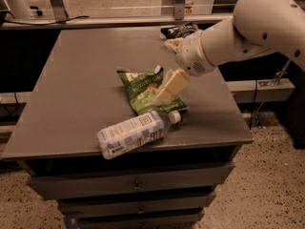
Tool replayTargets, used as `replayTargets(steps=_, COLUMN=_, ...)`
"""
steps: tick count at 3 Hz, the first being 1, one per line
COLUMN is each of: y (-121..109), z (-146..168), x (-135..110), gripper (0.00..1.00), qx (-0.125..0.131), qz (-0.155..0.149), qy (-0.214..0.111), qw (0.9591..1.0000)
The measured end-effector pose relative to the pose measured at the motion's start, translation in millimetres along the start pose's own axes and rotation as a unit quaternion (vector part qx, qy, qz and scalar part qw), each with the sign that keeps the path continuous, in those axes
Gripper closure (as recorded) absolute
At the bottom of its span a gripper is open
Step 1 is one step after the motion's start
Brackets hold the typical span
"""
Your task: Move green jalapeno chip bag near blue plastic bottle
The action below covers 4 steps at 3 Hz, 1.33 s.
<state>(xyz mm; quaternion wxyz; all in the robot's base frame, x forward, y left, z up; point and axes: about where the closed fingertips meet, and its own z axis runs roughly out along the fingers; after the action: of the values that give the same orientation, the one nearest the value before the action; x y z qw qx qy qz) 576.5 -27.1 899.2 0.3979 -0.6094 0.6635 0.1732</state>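
The green jalapeno chip bag lies flat on the grey table, right of the middle. The blue plastic bottle lies on its side just in front of the bag near the table's front edge. Its white cap touches the bag's near corner. My gripper hangs just above the bag's right half, tilted down to the left. It is open and holds nothing. The white arm comes in from the upper right.
A dark blue chip bag lies at the table's far edge behind my wrist. Drawers sit below the tabletop. A railing runs behind the table. Speckled floor lies to the right.
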Motion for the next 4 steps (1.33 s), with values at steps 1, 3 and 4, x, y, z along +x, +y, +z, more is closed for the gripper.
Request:
replayTargets(steps=1, y=-20.5, z=-33.1, x=7.9, gripper=0.00, qx=0.042, qz=0.021, qy=-0.037, qw=0.9982)
replayTargets(steps=3, y=-27.5, z=-44.2, x=15.3, gripper=0.00, qx=0.052, qz=0.023, qy=-0.034, qw=0.9978)
replayTargets(steps=4, y=-53.6, z=-75.9, x=28.0, gripper=0.00, qx=0.076, qz=0.012, qy=-0.004, qw=0.9970)
